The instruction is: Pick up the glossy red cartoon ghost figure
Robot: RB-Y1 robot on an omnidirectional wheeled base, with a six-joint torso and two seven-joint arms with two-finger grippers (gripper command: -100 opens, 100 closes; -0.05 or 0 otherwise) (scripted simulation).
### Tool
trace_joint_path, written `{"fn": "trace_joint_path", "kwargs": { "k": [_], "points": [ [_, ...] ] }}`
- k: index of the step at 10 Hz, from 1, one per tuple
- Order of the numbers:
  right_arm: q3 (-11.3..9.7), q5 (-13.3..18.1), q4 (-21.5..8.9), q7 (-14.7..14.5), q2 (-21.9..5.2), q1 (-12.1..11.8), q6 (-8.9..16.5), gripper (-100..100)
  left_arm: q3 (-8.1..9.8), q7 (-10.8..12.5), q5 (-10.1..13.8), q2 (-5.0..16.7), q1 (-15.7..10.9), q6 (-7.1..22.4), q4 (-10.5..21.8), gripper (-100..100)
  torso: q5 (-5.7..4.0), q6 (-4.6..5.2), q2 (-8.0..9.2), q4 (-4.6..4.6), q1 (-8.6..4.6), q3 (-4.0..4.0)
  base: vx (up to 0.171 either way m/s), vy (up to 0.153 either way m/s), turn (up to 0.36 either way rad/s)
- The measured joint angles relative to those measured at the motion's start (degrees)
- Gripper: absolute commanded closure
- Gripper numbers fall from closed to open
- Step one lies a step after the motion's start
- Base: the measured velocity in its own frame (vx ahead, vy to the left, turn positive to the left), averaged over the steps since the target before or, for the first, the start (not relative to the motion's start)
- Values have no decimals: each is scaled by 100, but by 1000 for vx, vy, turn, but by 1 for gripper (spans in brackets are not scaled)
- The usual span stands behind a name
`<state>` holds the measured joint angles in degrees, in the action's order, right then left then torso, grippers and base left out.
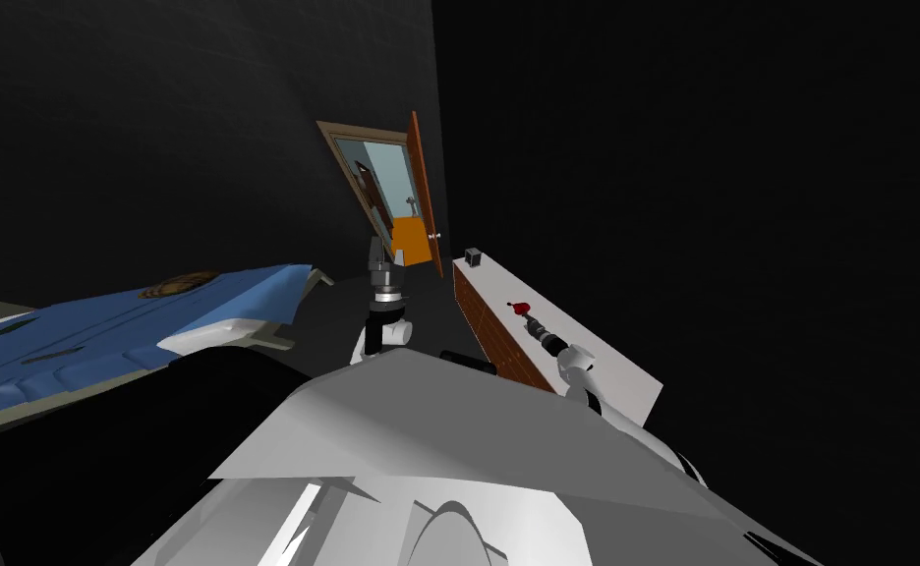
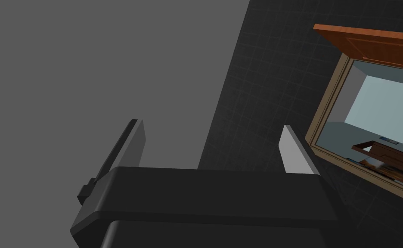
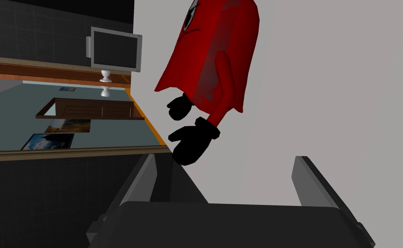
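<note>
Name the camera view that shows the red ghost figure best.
The right wrist view: the red ghost figure looms close ahead of the open right gripper, black mittens plain. The head view gives a tiny red speck on the white-topped cabinet. The left wrist view faces a wall and doorway.

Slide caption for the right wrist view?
Open right gripper just short of the red ghost figure on a pale top.

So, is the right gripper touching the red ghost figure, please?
Apart: the right wrist view shows the right gripper open, a gap before the red ghost figure.
</note>
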<state>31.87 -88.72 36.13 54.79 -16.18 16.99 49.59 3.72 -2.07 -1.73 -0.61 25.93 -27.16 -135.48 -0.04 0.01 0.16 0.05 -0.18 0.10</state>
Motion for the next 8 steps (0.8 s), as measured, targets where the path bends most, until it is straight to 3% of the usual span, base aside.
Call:
{"fn": "trace_joint_path", "kwargs": {
  "k": [3, 4, 6, 7, 8],
  "points": [
    [-185, -71, 589, 320, 74, -351, -231, -100, 0, 0, 0, 0, 0, 0, 0, 0, 1, 0, -3, 0, 3, -2, -30, -47, 209],
    [-229, -210, 600, 293, 86, -434, -362, -100, 0, 0, 0, 0, -1, 0, 0, 0, 0, -4, -6, -1, -2, -4, -34, -43, 138],
    [-316, -238, 917, 426, 126, -621, -489, -100, 0, 0, 0, 0, 1, 0, 0, 0, 3, 1, -12, -2, 11, -7, -18, -29, 126],
    [-408, -292, 1170, 557, 166, -831, -595, -100, 0, 0, 0, 0, 0, 0, 0, 0, 1, -1, -6, -2, 0, -4, -43, -50, 153],
    [-434, -362, 1235, 575, 177, -870, -680, -100, 0, 0, 0, 0, 0, 0, 0, 0, 0, 0, -5, -1, 0, -2, -34, -52, 212]
  ]
}}
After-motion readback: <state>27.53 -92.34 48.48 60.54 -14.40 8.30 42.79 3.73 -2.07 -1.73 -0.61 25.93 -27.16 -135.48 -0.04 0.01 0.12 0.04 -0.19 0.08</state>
